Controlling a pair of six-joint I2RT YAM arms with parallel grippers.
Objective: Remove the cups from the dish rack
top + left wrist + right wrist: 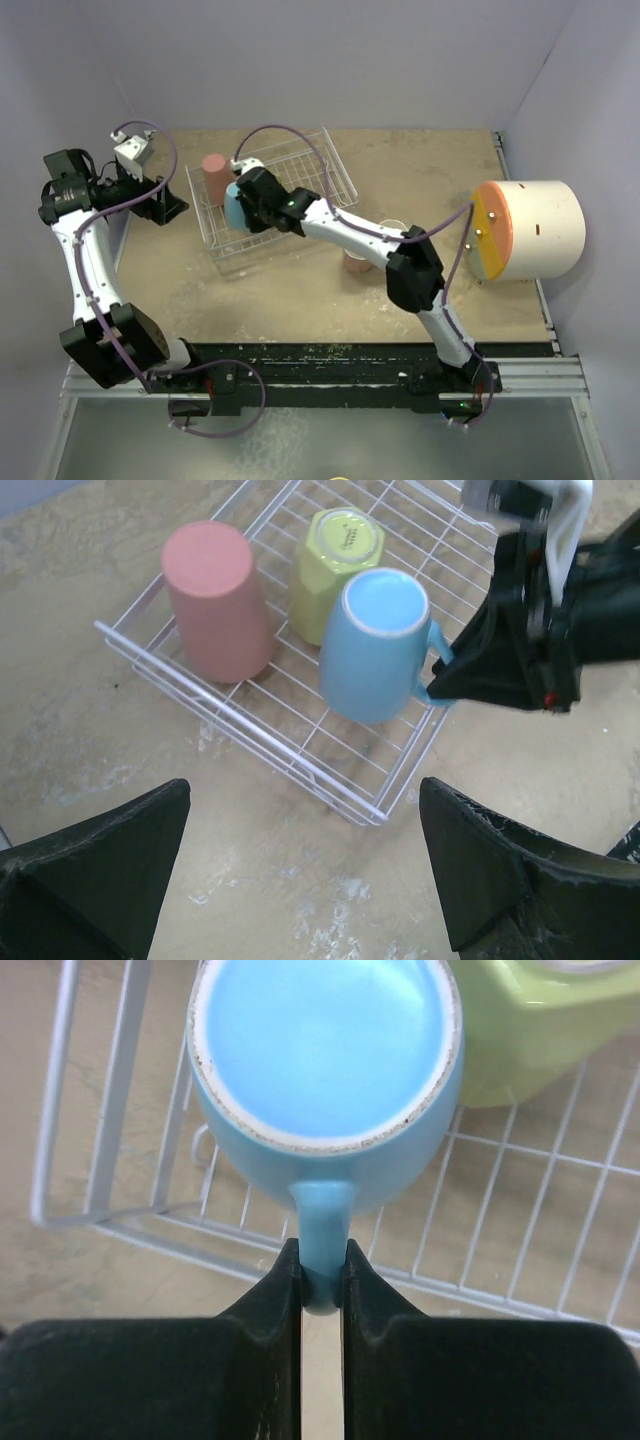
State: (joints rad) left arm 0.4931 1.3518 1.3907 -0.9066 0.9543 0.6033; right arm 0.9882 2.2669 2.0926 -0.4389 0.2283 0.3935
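The white wire dish rack (300, 170) stands at the back middle of the table. In it stand a coral-red cup (214, 175) and a yellow-green cup (338, 568), both bottom up. My right gripper (322, 1270) is shut on the handle of the light blue cup (325, 1060), which stands in the rack's left part (375, 650). My left gripper (305, 880) is open and empty, just left of the rack (172, 205). A light pink cup (356, 263) stands on the table, partly hidden under my right arm. The black cup's pale rim shows just behind my right arm.
A big cream cylinder (535, 230) with an orange-yellow face lies at the right edge. White walls close in the back and both sides. My right forearm stretches across the table's middle.
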